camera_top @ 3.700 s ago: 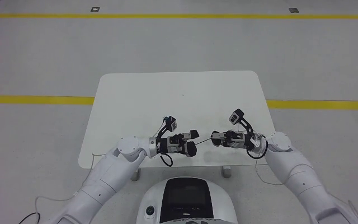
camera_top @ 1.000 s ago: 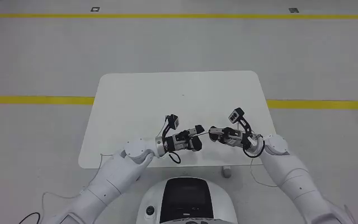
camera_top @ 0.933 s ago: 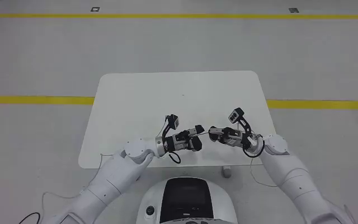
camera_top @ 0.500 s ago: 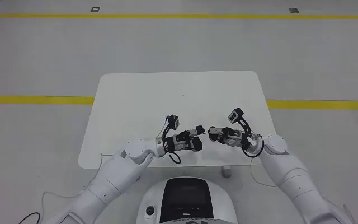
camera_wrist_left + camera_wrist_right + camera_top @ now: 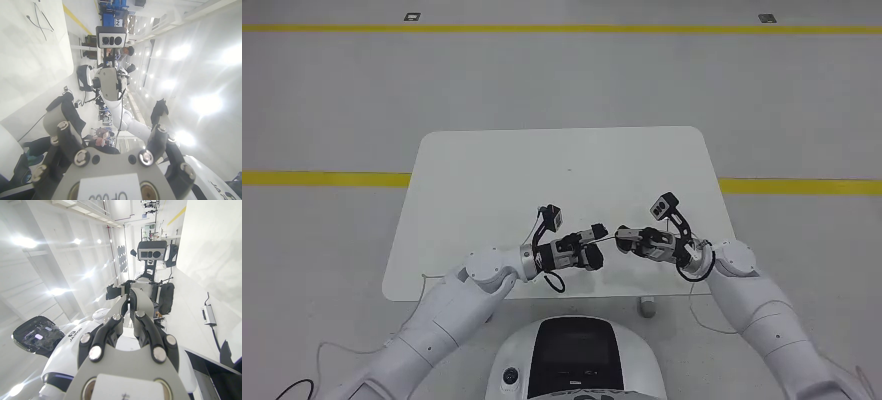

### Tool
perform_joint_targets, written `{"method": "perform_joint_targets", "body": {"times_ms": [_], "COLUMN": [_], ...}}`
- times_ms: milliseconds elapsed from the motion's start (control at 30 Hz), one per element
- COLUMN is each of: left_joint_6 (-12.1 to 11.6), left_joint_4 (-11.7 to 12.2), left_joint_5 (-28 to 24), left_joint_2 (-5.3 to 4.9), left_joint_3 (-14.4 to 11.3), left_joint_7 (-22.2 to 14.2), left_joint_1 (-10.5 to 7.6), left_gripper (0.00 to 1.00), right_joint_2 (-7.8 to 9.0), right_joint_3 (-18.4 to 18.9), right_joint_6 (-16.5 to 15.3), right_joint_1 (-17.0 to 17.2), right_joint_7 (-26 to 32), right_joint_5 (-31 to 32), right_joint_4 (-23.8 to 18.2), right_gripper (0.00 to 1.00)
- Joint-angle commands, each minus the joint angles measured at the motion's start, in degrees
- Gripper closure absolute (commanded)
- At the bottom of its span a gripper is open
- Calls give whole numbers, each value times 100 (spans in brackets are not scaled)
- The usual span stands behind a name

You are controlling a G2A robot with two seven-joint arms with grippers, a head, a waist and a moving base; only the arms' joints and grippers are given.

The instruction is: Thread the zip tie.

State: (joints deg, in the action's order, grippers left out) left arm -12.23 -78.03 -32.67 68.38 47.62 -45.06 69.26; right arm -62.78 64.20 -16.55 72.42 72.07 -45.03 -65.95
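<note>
My left gripper (image 5: 598,246) and right gripper (image 5: 621,239) meet tip to tip above the near edge of the white table (image 5: 492,180). In the left wrist view my left gripper (image 5: 110,105) stands open, and the right arm's closed fingertips (image 5: 107,85) show end-on in the gap. My right gripper (image 5: 129,294) is shut, with the left one's black pads (image 5: 166,300) spread either side of its tip. A thin black zip tie (image 5: 166,280) pokes out just past the tips. Only the part inside my right fingers is hidden.
Several loose black zip ties (image 5: 39,24) lie on the table. The table's rounded corner (image 5: 70,64) and the bare floor lie beyond. A small grey power box (image 5: 208,315) sits on the floor.
Since 3.7 s ago my left gripper has moved toward the right one, closing the gap between them. Over the last second nothing has visibly moved.
</note>
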Motion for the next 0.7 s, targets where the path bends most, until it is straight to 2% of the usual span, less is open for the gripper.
{"method": "perform_joint_targets", "body": {"times_ms": [0,667], "left_joint_6": [-1,-4], "left_joint_4": [2,25], "left_joint_5": [-3,-43], "left_joint_2": [0,1], "left_joint_3": [-2,-25], "left_joint_7": [3,-7], "left_joint_1": [-1,-35], "left_gripper": [4,0], "right_joint_2": [-2,-37], "right_joint_3": [10,50], "right_joint_6": [3,64], "right_joint_1": [2,-21], "right_joint_7": [7,21], "right_joint_5": [2,67], "right_joint_4": [1,46], "right_gripper": [100,100]}}
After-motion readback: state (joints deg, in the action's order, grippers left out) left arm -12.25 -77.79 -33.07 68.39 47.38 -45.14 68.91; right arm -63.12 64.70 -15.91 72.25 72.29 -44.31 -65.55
